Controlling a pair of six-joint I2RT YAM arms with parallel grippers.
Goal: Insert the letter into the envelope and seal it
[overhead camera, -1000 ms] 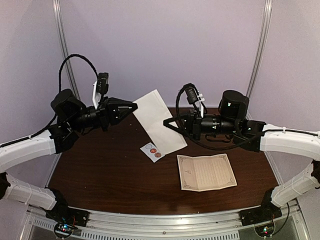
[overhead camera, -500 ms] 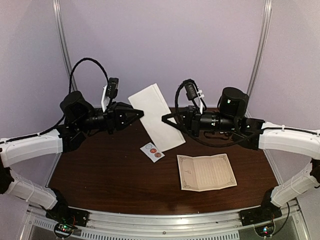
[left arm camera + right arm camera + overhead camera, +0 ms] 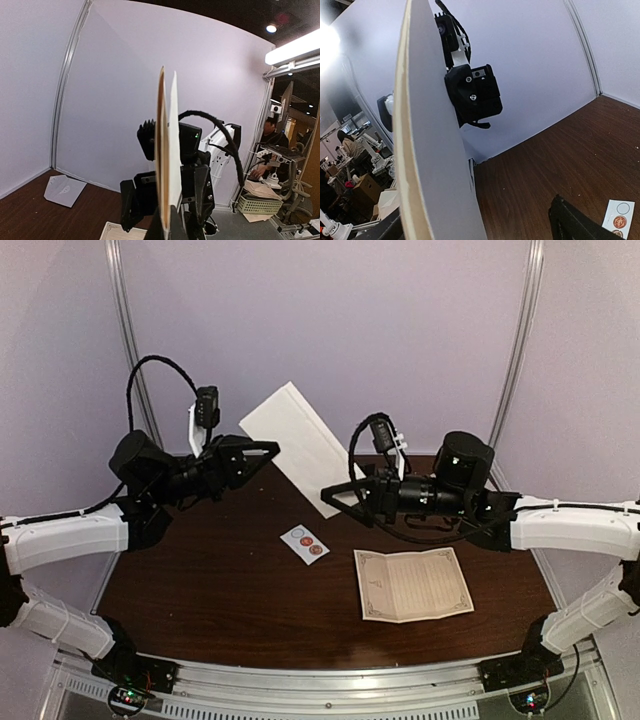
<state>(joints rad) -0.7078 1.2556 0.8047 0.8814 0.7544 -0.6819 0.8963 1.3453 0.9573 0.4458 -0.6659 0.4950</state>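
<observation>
Surface [image 3: 220, 580]: dark brown wood; the letter and the sticker strip are carried on it.
Envelope [image 3: 298, 432]: pale and tilted, held in the air above the far part of the surface, between the two pincers.
Letter [image 3: 413, 584]: cream sheet with a printed border, laid flat at the near right, well apart from the envelope and untouched.
Left pincer [image 3: 272, 449]: closed on the envelope's left edge; the paper is seen edge-on between its fingers.
Right pincer [image 3: 328, 498]: set wide around the envelope's lower corner, with a gap seen between one finger and the paper.
Sticker strip [image 3: 304, 542]: small and white, laid flat between envelope and letter.
Step in hand: judged to be readying the envelope in the air; insertion is not yet begun.
Next move: the envelope's mouth would need to be opened and steadied, and the letter then picked up; whether the flap is open cannot be told.
</observation>
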